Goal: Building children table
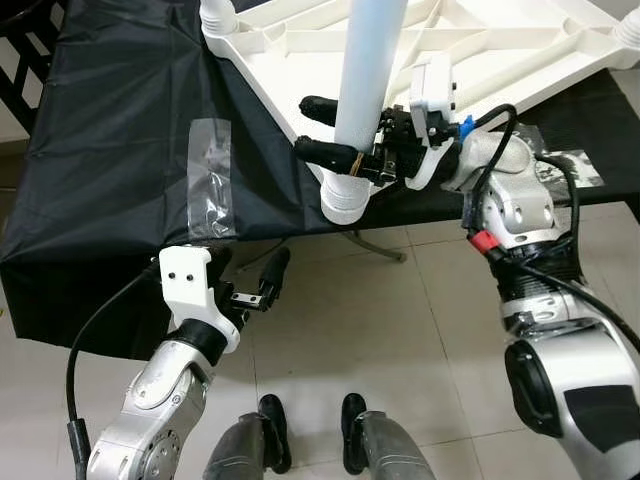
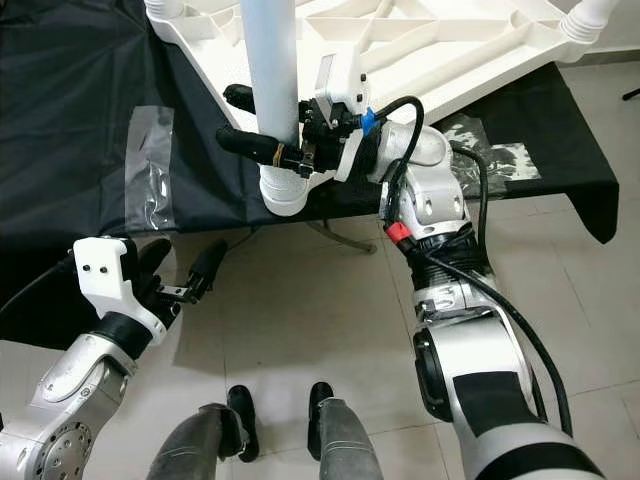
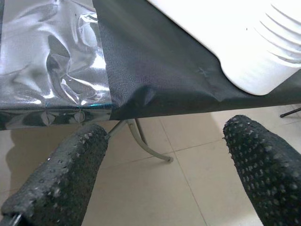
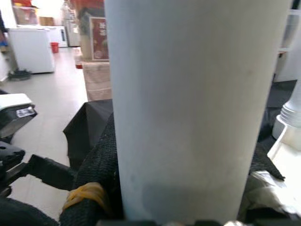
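Observation:
A white plastic children's table top [image 1: 480, 50] lies upside down on a black cloth [image 1: 120, 120]. A white round leg [image 1: 365, 80] stands upright in the near corner socket [image 1: 345, 200]. My right gripper [image 1: 312, 128] is shut on this leg just above the socket, one black finger on each side. Close up, the leg [image 4: 188, 108] stands right against a finger [image 4: 96, 165] that has a yellow band around it. My left gripper [image 2: 180, 265] hangs open below the cloth's front edge, over the floor, holding nothing; its fingers [image 3: 61, 174] are spread wide.
Clear tape is stuck on the cloth to the left, and more [image 1: 560, 165] to the right. The top's other corner sockets [image 1: 218, 15] stick up at the back. A metal support leg [image 1: 375, 245] stands under the cloth. My feet [image 1: 310, 430] are on beige tiles.

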### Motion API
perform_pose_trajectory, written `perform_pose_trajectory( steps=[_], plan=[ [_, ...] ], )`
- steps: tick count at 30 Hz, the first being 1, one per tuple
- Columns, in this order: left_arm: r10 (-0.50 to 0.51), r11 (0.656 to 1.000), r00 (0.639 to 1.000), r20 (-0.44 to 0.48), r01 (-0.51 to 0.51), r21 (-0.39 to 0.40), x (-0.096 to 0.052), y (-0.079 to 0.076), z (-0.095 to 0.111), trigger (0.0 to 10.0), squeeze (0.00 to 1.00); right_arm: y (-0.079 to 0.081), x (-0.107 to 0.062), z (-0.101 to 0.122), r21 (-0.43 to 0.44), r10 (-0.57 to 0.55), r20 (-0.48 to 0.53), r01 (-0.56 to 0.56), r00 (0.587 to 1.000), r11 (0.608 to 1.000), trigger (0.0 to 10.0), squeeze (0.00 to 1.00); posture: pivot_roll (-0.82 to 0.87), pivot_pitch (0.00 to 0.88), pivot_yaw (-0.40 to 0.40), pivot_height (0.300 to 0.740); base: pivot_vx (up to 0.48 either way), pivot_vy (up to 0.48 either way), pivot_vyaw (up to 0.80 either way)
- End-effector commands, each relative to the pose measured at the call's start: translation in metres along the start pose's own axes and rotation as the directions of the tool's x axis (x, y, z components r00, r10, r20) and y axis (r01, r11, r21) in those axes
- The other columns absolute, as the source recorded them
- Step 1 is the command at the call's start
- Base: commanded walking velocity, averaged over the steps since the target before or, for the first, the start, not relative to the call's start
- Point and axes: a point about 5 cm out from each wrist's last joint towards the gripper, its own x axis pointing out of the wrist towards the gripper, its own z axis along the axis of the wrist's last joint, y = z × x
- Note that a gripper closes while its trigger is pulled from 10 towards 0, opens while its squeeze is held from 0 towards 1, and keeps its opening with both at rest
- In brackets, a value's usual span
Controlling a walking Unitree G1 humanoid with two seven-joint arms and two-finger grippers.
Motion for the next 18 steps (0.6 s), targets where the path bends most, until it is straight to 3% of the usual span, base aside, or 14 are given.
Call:
perform_pose_trajectory(
  steps=[1, 3, 4, 5, 6, 8, 10, 11, 12, 13, 14, 18],
  plan=[
    [-0.003, 1.0, 1.0, -0.018, 0.003, -0.01, -0.004, -0.001, -0.004, 10.0, 0.0, 0.013, -0.004, -0.038, 0.1, -0.088, -0.143, 0.103, 0.986, 0.99, 10.0, 0.0, -0.01, 0.419, -0.045, 0.74, 0.0, 0.0, 0.0],
    [-0.003, 1.0, 1.0, -0.018, 0.003, -0.01, -0.004, -0.001, -0.004, 10.0, 0.0, 0.013, -0.004, -0.038, 0.1, -0.088, -0.143, 0.103, 0.986, 0.99, 10.0, 0.0, -0.01, 0.419, -0.045, 0.74, 0.0, 0.0, 0.0],
    [-0.001, 1.0, 1.0, -0.015, 0.0, -0.012, -0.004, -0.001, -0.004, 10.0, 0.0, 0.02, -0.003, -0.045, 0.095, -0.214, -0.17, 0.232, 0.962, 0.968, 10.0, 0.0, -0.01, 0.411, -0.05, 0.74, 0.0, 0.0, 0.0],
    [-0.001, 1.0, 1.0, -0.015, 0.0, -0.012, -0.004, -0.001, -0.004, 10.0, 0.0, 0.02, -0.003, -0.045, 0.095, -0.214, -0.17, 0.232, 0.962, 0.968, 10.0, 0.0, -0.01, 0.411, -0.05, 0.74, 0.0, 0.0, 0.0],
    [0.0, 1.0, 1.0, -0.009, 0.0, -0.008, -0.004, 0.0, -0.003, 10.0, 0.0, 0.028, -0.002, -0.052, 0.077, -0.367, -0.193, 0.387, 0.91, 0.919, 10.0, 0.0, -0.01, 0.398, -0.052, 0.74, 0.0, 0.0, 0.0],
    [0.0, 1.0, 1.0, -0.009, 0.0, -0.008, -0.004, 0.0, -0.003, 10.0, 0.0, 0.028, -0.002, -0.052, 0.077, -0.367, -0.193, 0.387, 0.91, 0.919, 10.0, 0.0, -0.01, 0.398, -0.052, 0.74, 0.0, 0.0, 0.0],
    [0.019, 1.0, 0.999, 0.032, -0.019, -0.002, -0.002, 0.009, 0.007, 10.0, 0.0, 0.048, -0.009, -0.066, 0.048, -0.666, -0.264, 0.699, 0.697, 0.713, 10.0, 0.0, 0.0, 0.37, -0.045, 0.74, 0.0, 0.0, 0.0],
    [0.019, 1.0, 0.999, 0.032, -0.019, -0.002, -0.002, 0.009, 0.007, 10.0, 0.0, 0.048, -0.009, -0.066, 0.048, -0.666, -0.264, 0.699, 0.697, 0.713, 10.0, 0.0, 0.0, 0.37, -0.045, 0.74, 0.0, 0.0, 0.0],
    [0.025, 1.0, 0.998, 0.052, -0.025, 0.004, -0.002, 0.013, 0.013, 10.0, 0.0, 0.055, -0.012, -0.069, 0.043, -0.733, -0.287, 0.772, 0.617, 0.634, 10.0, 0.0, 0.0, 0.37, -0.045, 0.74, 0.0, 0.0, 0.0],
    [0.025, 0.999, 0.995, 0.092, -0.028, 0.03, 0.001, 0.022, 0.027, 10.0, 0.0, 0.062, -0.01, -0.071, 0.03, -0.773, -0.295, 0.814, 0.561, 0.579, 10.0, 0.0, 0.01, 0.351, -0.034, 0.74, 0.0, 0.0, 0.0],
    [0.025, 0.999, 0.995, 0.092, -0.028, 0.03, 0.001, 0.022, 0.027, 10.0, 0.0, 0.062, -0.01, -0.071, 0.03, -0.773, -0.295, 0.814, 0.561, 0.579, 10.0, 0.0, 0.01, 0.351, -0.034, 0.74, 0.0, 0.0, 0.0],
    [0.003, 0.997, 0.983, 0.186, -0.019, 0.081, 0.006, 0.037, 0.061, 10.0, 0.0, 0.066, -0.003, -0.074, 0.014, -0.805, -0.3, 0.846, 0.512, 0.533, 10.0, 0.0, 0.03, 0.325, -0.03, 0.74, 0.0, 0.0, 0.0]
  ],
)
